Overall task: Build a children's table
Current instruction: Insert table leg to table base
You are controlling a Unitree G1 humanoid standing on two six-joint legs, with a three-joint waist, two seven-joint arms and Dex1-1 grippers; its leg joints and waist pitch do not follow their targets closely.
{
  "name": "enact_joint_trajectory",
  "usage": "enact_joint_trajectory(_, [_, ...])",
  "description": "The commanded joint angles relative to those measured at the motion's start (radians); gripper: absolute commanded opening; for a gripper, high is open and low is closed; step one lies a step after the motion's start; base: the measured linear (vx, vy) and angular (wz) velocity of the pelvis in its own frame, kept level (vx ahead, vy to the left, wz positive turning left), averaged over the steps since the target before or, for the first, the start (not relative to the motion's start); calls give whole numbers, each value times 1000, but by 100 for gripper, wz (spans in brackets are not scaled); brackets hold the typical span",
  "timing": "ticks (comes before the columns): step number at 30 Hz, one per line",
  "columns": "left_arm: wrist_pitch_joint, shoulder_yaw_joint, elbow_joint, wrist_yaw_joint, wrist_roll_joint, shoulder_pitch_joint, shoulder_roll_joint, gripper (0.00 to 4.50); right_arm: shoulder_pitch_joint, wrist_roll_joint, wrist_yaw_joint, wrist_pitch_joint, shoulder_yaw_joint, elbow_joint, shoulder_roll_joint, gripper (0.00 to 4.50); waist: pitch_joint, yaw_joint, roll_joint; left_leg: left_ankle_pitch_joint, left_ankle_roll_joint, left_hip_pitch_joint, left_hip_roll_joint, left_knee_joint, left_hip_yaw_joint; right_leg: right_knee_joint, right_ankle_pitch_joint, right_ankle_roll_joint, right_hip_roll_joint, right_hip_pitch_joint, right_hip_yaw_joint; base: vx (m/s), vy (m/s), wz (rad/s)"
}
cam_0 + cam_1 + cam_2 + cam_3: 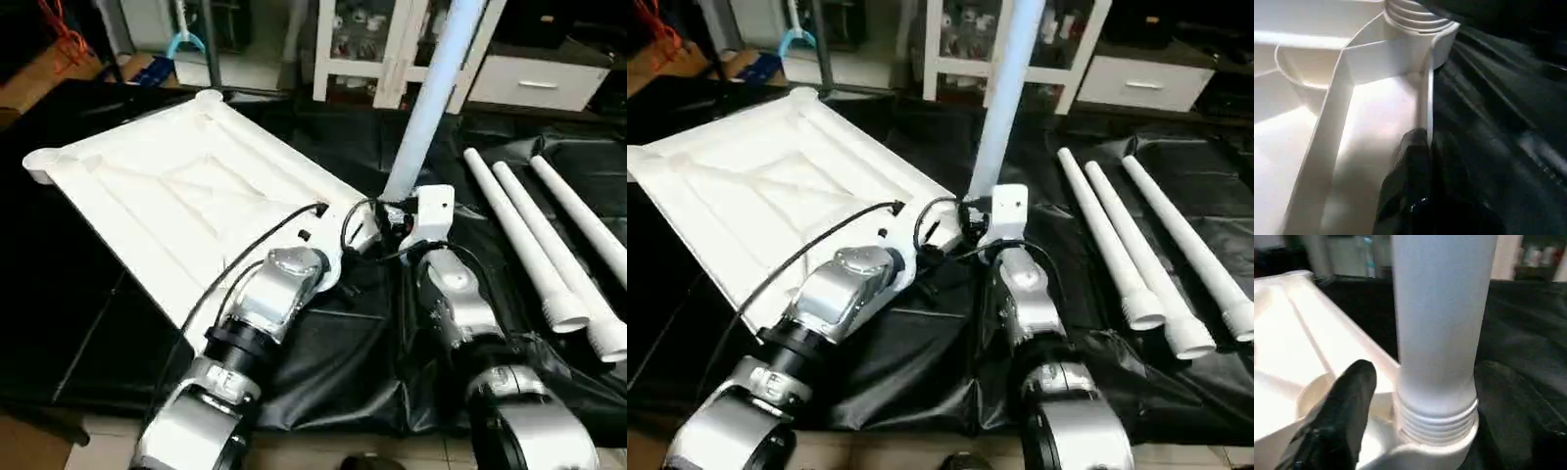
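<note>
**Four legs counted: one upright in a corner socket, three lying loose**

From the head cameras I see a black plastic sheet [323, 362] spread over a raised table, serving as my work area. At the back of the room stands a white glass-door cabinet [392, 49], with a white drawer unit [534, 83] beside it and a blue hanger [186, 44] off to the left.

One table top [167, 196] lies underside up on the sheet, its X ribs showing. One leg [431, 98] stands upright at the top's near right corner. Three more legs [519, 235] lie side by side on the sheet to the right, well apart from the top. Both my silver forearms and their black cables cross in front of that corner, hiding much of it.

In the left wrist camera, my left tool [1422, 147] is clenched on the thin rim of the top, just short of the corner socket [1420, 29], where the leg's threads sit.

In the right wrist camera, one black finger [1347, 401] of my right tool stands clear beside the upright leg, not touching it. I cannot tell from this how the tool's fingers stand.
</note>
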Motion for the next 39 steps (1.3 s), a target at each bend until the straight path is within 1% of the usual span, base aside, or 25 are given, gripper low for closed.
enact_joint_trajectory(1, [-141,-60,-6,-96,49,32,104,0,103,66,123,80,27,-275,-72,366,-78,15,5,-25,178,27,52,-55,-21,-28,69,-299,-46,65,23,0,0,0])
enact_joint_trajectory(2, [-175,-79,-8,-124,61,45,133,0,131,79,149,99,33,-334,-92,366,-73,28,5,-20,196,28,49,-55,-23,-38,76,-284,-41,68,21,0,0,0])
enact_joint_trajectory(3, [-177,-80,-8,-126,62,46,135,0,132,80,150,101,33,-337,-93,366,-72,31,3,-16,201,26,54,-58,-23,-30,90,-276,-45,70,25,0,0,0])
enact_joint_trajectory(4, [-191,-87,-18,-158,62,64,164,0,165,99,190,130,36,-399,-128,366,-74,30,5,-33,190,34,54,-57,-20,-33,63,-285,-45,64,24,0,0,0])
enact_joint_trajectory(5, [-201,-86,-33,-192,53,82,190,0,200,122,242,164,39,-455,-171,366,-70,35,16,-63,173,33,54,-60,-20,-35,24,-286,-46,66,25,0,0,0])
enact_joint_trajectory(6, [-208,-86,-39,-207,48,90,202,0,215,132,266,178,40,-480,-190,366,-67,35,12,-81,165,33,55,-62,-19,-41,4,-282,-44,67,25,0,0,0])
enact_joint_trajectory(7, [-253,-84,-71,-292,23,128,264,0,300,174,421,256,56,-591,-312,366,-64,41,20,-112,145,35,56,-66,-21,-42,-21,-277,-44,67,26,0,0,0])
enact_joint_trajectory(8, [-253,-84,-71,-292,23,128,264,0,300,174,421,256,56,-591,-312,366,-65,44,17,-122,140,37,56,-66,-21,-44,-22,-272,-42,69,26,0,0,0])
enact_joint_trajectory(9, [-304,-86,-94,-349,5,150,297,0,343,188,507,277,59,-623,-378,366,-66,48,18,-125,134,36,58,-66,-22,-41,-15,-272,-43,70,27,0,0,0])
enact_joint_trajectory(10, [-342,-89,-106,-386,-10,162,318,0,370,198,554,297,54,-645,-416,366,-63,52,17,-163,125,34,55,-68,-20,-45,-48,-269,-45,70,28,0,0,0])
enact_joint_trajectory(12, [-402,-105,-128,-452,-38,181,348,0,392,237,584,334,24,-666,-444,366,-64,52,17,-187,111,33,51,-68,-18,-49,-93,-264,-46,66,29,0,0,0])
enact_joint_trajectory(13, [-414,-113,-148,-491,-54,192,361,0,396,260,608,346,8,-658,-458,386,-63,52,15,-192,108,33,52,-68,-18,-51,-106,-262,-47,65,29,0,0,0])
enact_joint_trajectory(15, [-431,-120,-172,-541,-74,205,374,0,393,282,646,355,-4,-640,-475,397,-66,57,18,-162,106,36,54,-66,-18,-46,-91,-267,-48,63,29,0,0,0])
enact_joint_trajectory(16, [-435,-123,-197,-577,-94,216,378,0,386,307,700,372,-6,-617,-491,416,-68,60,23,-138,113,37,54,-64,-17,-41,-60,-275,-46,64,29,0,0,0])
enact_joint_trajectory(17, [-440,-123,-214,-602,-106,222,380,0,384,325,736,389,-3,-613,-506,416,-68,61,24,-123,119,37,54,-63,-18,-38,-40,-281,-46,65,29,0,0,0])
enact_joint_trajectory(18, [-434,-128,-239,-628,-120,230,381,0,380,342,770,405,3,-612,-516,438,-70,69,26,-90,133,40,55,-60,-16,-34,1,-288,-46,65,29,0,0,0])
enact_joint_trajectory(19, [-432,-132,-256,-644,-129,235,382,0,378,355,792,416,8,-616,-526,443,-71,70,26,-71,141,40,55,-58,-16,-30,22,-292,-45,65,29,0,0,0])
enact_joint_trajectory(20, [-434,-140,-272,-659,-136,240,383,0,372,353,810,410,15,-613,-533,447,-73,82,26,-26,161,42,55,-54,-14,-25,64,-299,-46,64,29,0,0,0])
enact_joint_trajectory(21, [-436,-143,-278,-665,-139,242,384,0,369,352,818,407,17,-612,-536,447,-74,85,26,-19,165,41,55,-53,-15,-23,68,-300,-47,64,28,0,0,0])
enact_joint_trajectory(22, [-440,-162,-299,-690,-149,248,386,0,354,343,854,402,26,-605,-545,449,-75,89,21,-12,168,41,54,-51,-14,-21,67,-299,-48,65,28,0,0,0])
enact_joint_trajectory(26, [-451,-181,-311,-707,-140,252,379,0,332,331,939,407,60,-597,-574,449,-72,99,19,-37,160,43,55,-52,-12,-26,3,-286,-49,63,28,0,0,0])
enact_joint_trajectory(29, [-451,-183,-310,-717,-132,247,375,0,306,289,984,369,93,-562,-594,449,-73,100,18,-49,144,40,53,-50,-12,-25,-23,-282,-48,63,28,0,0,0])
enact_joint_trajectory(33, [-446,-185,-316,-737,-129,241,384,0,274,269,1049,354,119,-525,-616,449,-74,101,17,-53,140,37,51,-47,-12,-24,-20,-280,-47,65,29,0,0,0])
enact_joint_trajectory(35, [-446,-185,-314,-739,-129,238,387,0,266,261,1063,347,124,-511,-621,415,-76,101,17,-50,144,36,51,-44,-13,-20,-15,-285,-47,65,29,0,0,0])
enact_joint_trajectory(39, [-447,-187,-309,-741,-130,233,392,0,240,250,1096,340,132,-472,-627,378,-76,102,19,-52,145,36,51,-43,-13,-19,-16,-289,-45,64,27,0,0,0])
